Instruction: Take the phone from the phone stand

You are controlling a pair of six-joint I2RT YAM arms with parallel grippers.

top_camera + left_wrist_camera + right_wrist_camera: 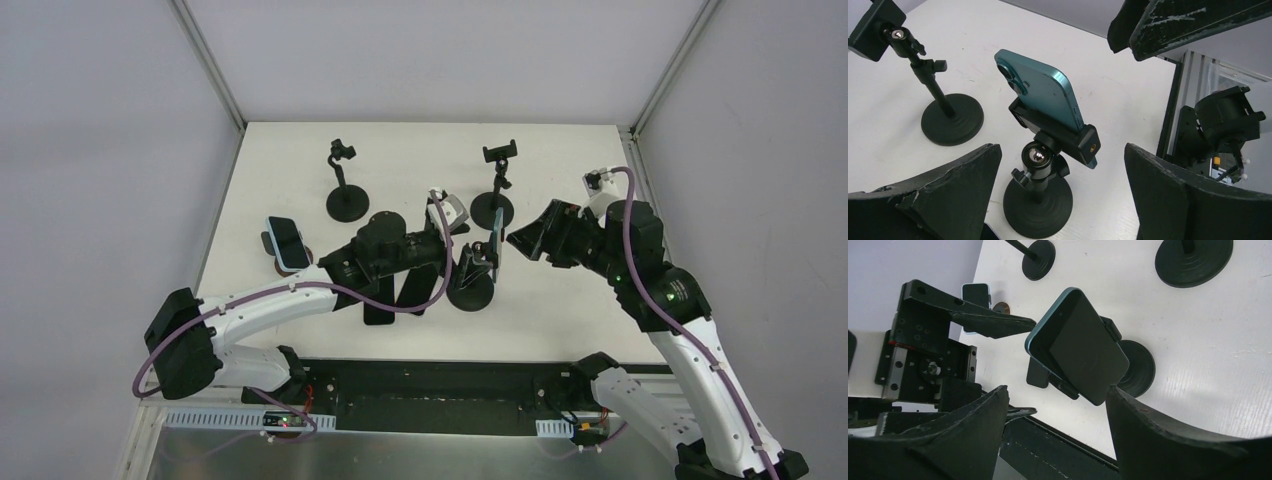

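Phone [1047,91] (teal back, dark screen) clamped in stand [1038,207].

The phone [1045,90] showed a smooth, satin teal back; the phone stand [1038,202] was matt black, its ball joint [1037,155] polished metal; pads [948,185] of the left gripper [1060,150], lower corners, looked scuffed and rough; the white table [1128,95] smooth

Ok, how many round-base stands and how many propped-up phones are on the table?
Round-base stands: 4
Propped-up phones: 2
Total: 6
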